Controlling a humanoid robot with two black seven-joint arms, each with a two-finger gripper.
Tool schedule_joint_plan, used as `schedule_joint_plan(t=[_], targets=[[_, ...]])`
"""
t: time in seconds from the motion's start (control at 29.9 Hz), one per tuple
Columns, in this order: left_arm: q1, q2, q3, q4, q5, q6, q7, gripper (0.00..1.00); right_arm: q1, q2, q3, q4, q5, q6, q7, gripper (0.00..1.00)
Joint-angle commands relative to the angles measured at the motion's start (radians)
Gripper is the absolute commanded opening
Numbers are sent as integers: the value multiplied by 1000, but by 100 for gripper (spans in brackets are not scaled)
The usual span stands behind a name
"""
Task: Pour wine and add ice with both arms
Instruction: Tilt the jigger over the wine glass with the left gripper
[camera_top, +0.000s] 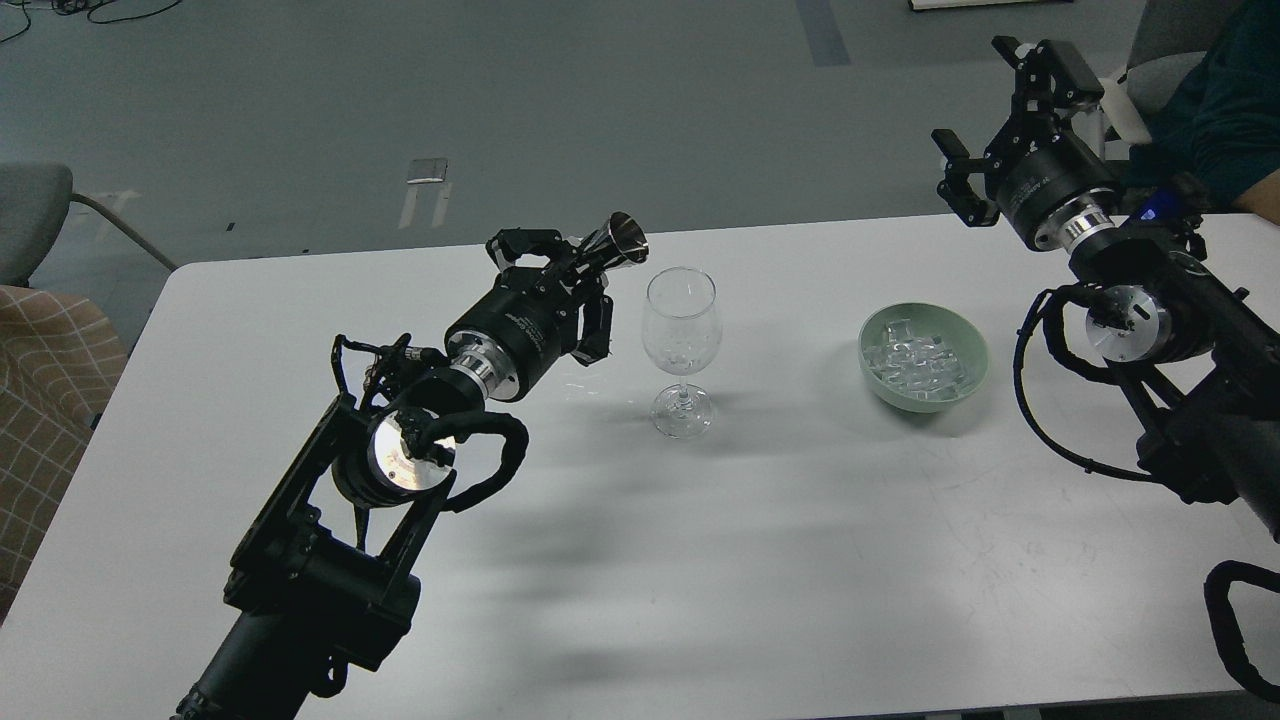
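Landmark: clear stemmed wine glass (681, 349), upright mid-table, apparently empty.

Left gripper (585, 265) just left of the glass rim, jaws clamped on a small shiny metal cone-shaped measuring cup (614, 243), tipped mouth-first toward the glass.

Risk: the cup or a finger nudging the rim and toppling the tall glass; pour overshooting onto the white table (780, 560).

Clear ice cubes (915, 361) lie in a pale green bowl (966, 350), right of the glass.

Right gripper (1010, 110) is raised beyond the bowl, jaws spread wide, empty.

Person's arm (1225, 110) is close behind it: collision hazard.

Open tabletop lies in front of the glass; the far edge is close behind it.
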Motion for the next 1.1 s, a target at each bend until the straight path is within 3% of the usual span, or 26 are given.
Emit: schedule_joint_plan(t=[0.0,1.07], targets=[[-2,0,0,2,20,-1,1,0,-2,0,0,2,0,0,0,100],[-29,0,63,11,122,-8,7,0,-2,1,0,2,0,0,0,100]])
